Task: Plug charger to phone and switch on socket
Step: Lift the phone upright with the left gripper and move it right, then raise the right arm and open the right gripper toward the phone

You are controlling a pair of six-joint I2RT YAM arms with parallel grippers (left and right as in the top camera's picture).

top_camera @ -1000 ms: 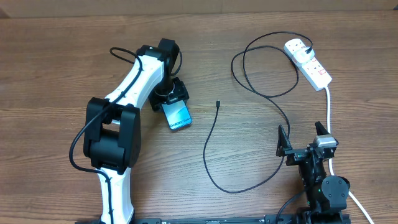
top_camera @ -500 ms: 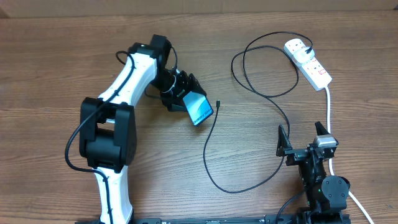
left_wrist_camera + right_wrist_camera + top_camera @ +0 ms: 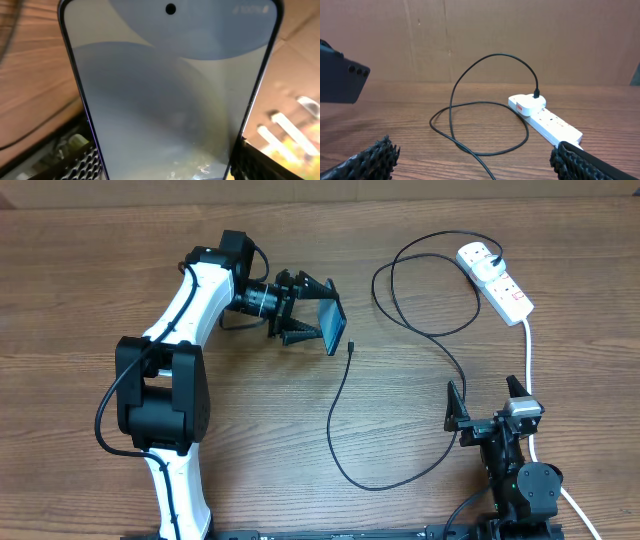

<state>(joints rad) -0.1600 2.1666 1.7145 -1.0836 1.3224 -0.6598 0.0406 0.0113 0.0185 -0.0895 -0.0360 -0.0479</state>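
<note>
Left gripper is clamped on the phone, one finger on each long edge. In the left wrist view the screen fills the frame, facing my wrist, with my pads at its lower corners. Overhead shows the phone nearly edge-on, held up off the table. The right wrist view catches its dark back and lenses at upper left, above the tabletop.

The charger lies loose on the table. Its connector tip sits just beside the phone's lower corner in the overhead view, not plugged in. Whether they touch I cannot tell from overhead. From the tip the cable curves toward me, then loops back to the far right.

Its black plug is seated in the socket at the far right, well apart from both grippers. The switch state is too small to read.

Right gripper is spread wide with nothing between its fingers, low at the near right. The cable passes just left of it and the white cord runs down its right side. The socket is straight ahead of it.
</note>
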